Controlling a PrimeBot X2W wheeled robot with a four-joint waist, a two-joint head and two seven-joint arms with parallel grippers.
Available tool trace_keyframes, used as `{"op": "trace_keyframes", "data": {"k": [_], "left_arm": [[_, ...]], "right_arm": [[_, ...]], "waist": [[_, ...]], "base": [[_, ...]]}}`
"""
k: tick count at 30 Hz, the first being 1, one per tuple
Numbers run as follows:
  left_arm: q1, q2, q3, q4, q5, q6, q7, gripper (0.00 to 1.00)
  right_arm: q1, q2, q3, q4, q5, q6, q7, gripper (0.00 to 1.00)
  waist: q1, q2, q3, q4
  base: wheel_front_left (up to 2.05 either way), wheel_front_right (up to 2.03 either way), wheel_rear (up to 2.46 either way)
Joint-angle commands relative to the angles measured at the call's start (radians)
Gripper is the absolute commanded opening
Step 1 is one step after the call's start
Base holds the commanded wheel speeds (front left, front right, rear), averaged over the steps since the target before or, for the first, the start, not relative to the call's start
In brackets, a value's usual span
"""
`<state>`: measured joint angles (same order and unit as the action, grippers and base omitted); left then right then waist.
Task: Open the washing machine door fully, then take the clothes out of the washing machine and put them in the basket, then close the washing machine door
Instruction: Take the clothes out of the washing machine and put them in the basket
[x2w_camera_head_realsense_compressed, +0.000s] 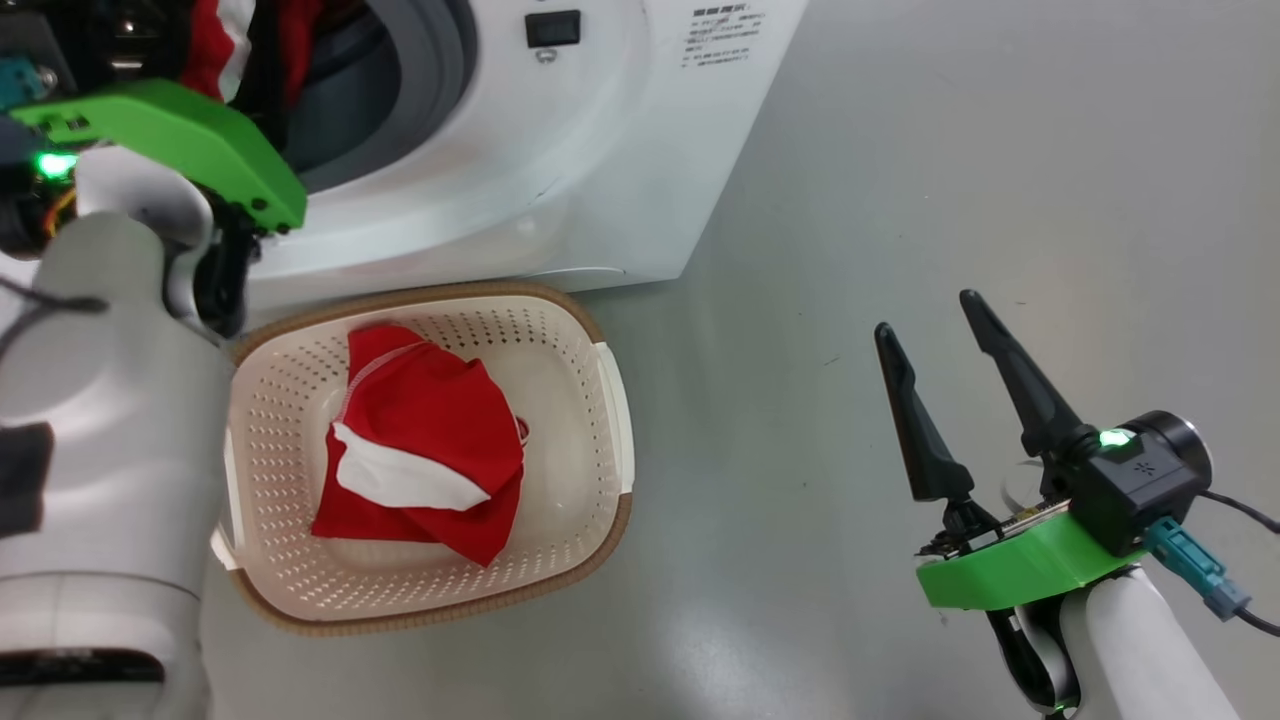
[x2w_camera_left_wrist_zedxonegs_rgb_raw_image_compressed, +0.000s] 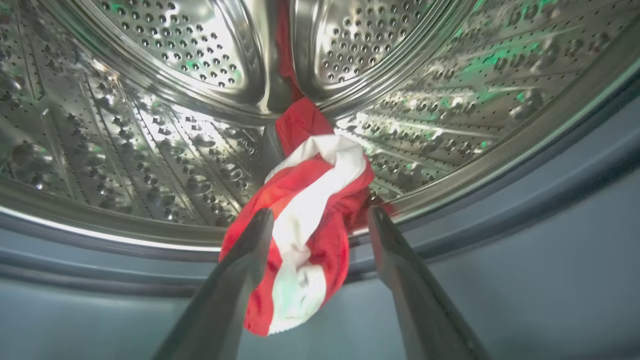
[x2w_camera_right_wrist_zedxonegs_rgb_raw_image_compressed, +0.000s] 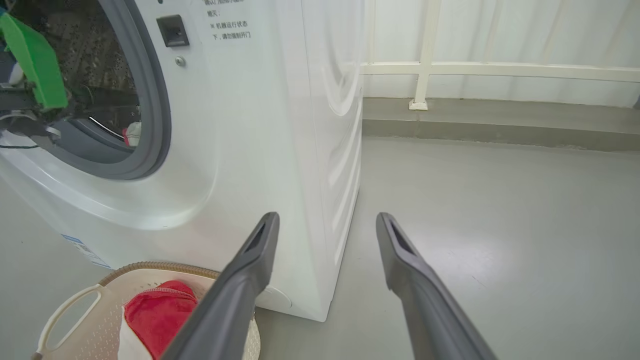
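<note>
My left fingers (x2w_camera_left_wrist_zedxonegs_rgb_raw_image_compressed: 240, 285) were inside the mouth of the washing machine (x2w_camera_head_realsense_compressed: 560, 180), spread wide and released. One stood on each side of a red-and-white garment (x2w_camera_left_wrist_zedxonegs_rgb_raw_image_compressed: 310, 210) without clamping it. That garment lay bunched over the lip of the steel drum (x2w_camera_left_wrist_zedxonegs_rgb_raw_image_compressed: 165, 150) and drooped onto the grey gasket (x2w_camera_left_wrist_zedxonegs_rgb_raw_image_compressed: 500, 240). A second red garment (x2w_camera_head_realsense_compressed: 425, 450) lay folded in the basket (x2w_camera_head_realsense_compressed: 420, 292), which stood on the floor (x2w_camera_head_realsense_compressed: 900, 200) just in front of the machine. My right fingers (x2w_camera_head_realsense_compressed: 925, 430) hovered well to the right over the floor, spread apart and grasping nothing.
</note>
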<state>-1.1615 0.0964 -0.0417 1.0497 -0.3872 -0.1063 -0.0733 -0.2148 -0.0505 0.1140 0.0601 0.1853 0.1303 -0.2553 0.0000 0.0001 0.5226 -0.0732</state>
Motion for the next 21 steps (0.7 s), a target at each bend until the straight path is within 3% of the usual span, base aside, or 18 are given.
{"op": "trace_keyframes", "data": {"k": [1,9,18,19,20,21], "left_arm": [[-0.028,0.058,-0.002,0.011,0.013,-0.001,0.036,1.00],[-0.089,0.084,-0.050,0.136,0.051,0.045,0.177,1.00],[-0.114,0.093,-0.069,0.172,0.055,0.050,0.187,1.00],[-0.116,0.095,-0.074,0.175,0.058,0.051,0.188,0.73],[-0.118,0.096,-0.077,0.178,0.059,0.051,0.188,0.27],[-0.118,0.096,-0.081,0.181,0.061,0.051,0.188,0.00]], "right_arm": [[-0.010,0.000,0.032,-0.007,0.011,0.000,-0.006,1.00],[-0.026,0.000,0.049,0.025,0.022,0.000,-0.006,1.00],[-0.039,0.000,0.056,0.031,0.029,0.000,-0.006,1.00],[-0.041,0.000,0.057,0.031,0.030,0.000,-0.006,1.00],[-0.042,0.000,0.058,0.030,0.030,0.000,-0.006,1.00],[-0.043,0.000,0.058,0.030,0.031,0.000,-0.006,1.00]], "waist": [[0.0000,-0.0001,0.001,-0.005],[0.0000,-0.0001,0.014,-0.023],[0.0000,-0.0001,0.031,-0.035],[0.0000,-0.0001,0.033,-0.036],[0.0000,-0.0001,0.035,-0.036],[0.0000,-0.0001,0.036,-0.036]], "base": [[0.00,0.00,0.00],[0.00,0.00,0.00],[0.00,0.00,0.00],[0.00,0.00,0.00],[0.00,0.00,0.00],[0.00,0.00,0.00]]}}
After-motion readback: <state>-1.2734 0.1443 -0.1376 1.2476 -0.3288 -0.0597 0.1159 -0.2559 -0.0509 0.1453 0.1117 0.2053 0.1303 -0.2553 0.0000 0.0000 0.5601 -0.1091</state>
